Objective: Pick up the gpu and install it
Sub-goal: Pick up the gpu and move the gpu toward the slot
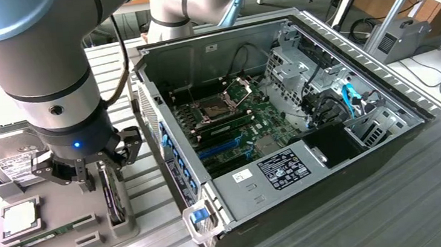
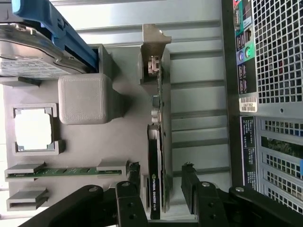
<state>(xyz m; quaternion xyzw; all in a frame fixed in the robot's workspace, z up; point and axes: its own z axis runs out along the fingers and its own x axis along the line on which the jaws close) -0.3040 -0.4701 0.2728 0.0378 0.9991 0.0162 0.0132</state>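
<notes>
Grey moulded holder [image 1: 57, 197] on the table [image 1: 158, 232], at the exterior view's left, carries the parts: a silver hard drive [image 1: 5, 157] at its far-left edge, with a processor chip [image 1: 19, 217] and a memory stick [image 1: 53, 232] lower down. Just right of these the gpu [image 1: 113, 197] stands on edge in its slot in the holder. The tool [image 1: 105, 166] hangs directly over it, jaws spread wide and holding nothing. The wrist view shows its fingers [image 2: 135, 178] straddling the card, one beside each face, with a gap on both sides. The likeliest trouble, I judge, is an uneven close: if the card is not centred, one finger would meet it first and tip it in the slot. The fan face is uneven, so a finger could seat badly there and the slim card might twist or slip once lifted. The bracket [image 2: 154, 42] at the card's far end might snag the holder on the way out. Further right, the open computer case [image 1: 285, 123] sits close beside the holder. Its raised wall and the loose cables [image 1: 351, 102] inside could catch a card carried low or tilted, and a skewed grip would leave it misaligned with the blue slots [image 1: 221, 149].
</notes>
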